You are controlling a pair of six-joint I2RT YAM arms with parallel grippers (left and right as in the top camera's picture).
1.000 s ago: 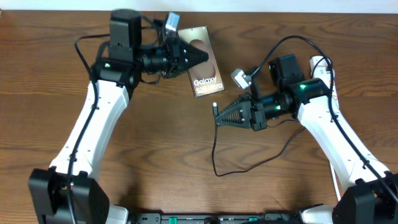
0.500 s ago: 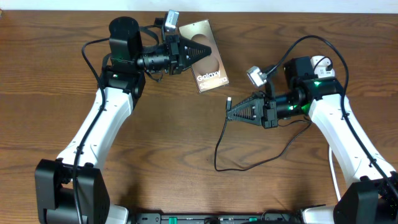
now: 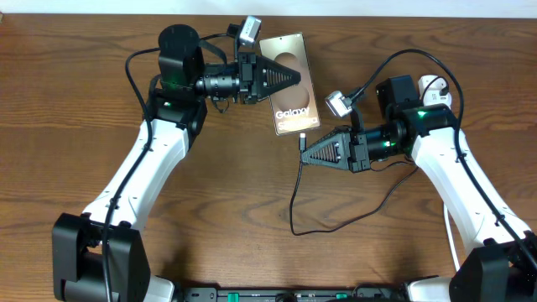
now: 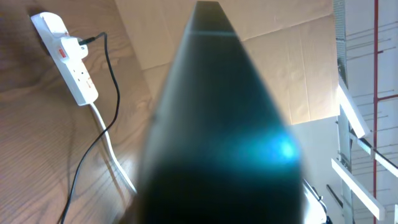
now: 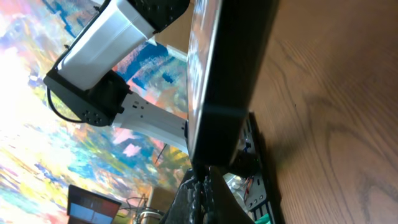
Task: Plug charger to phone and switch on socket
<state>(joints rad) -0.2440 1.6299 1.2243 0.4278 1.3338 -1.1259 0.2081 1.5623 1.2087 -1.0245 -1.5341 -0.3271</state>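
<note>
Left wrist cam was mostly blocked by the blurry dark phone, and the socket sat half hidden behind the right arm at 2 o'clock. Up at 12 the left fingers were clamped on the phone. The right fingers were pinched shut on the charger tip, just under it.

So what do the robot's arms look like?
The left arm and right arm are white tubes with black joints and looping black cables. The left gripper and right gripper are black pointy triangles. A green light glows near the right wrist.
</note>
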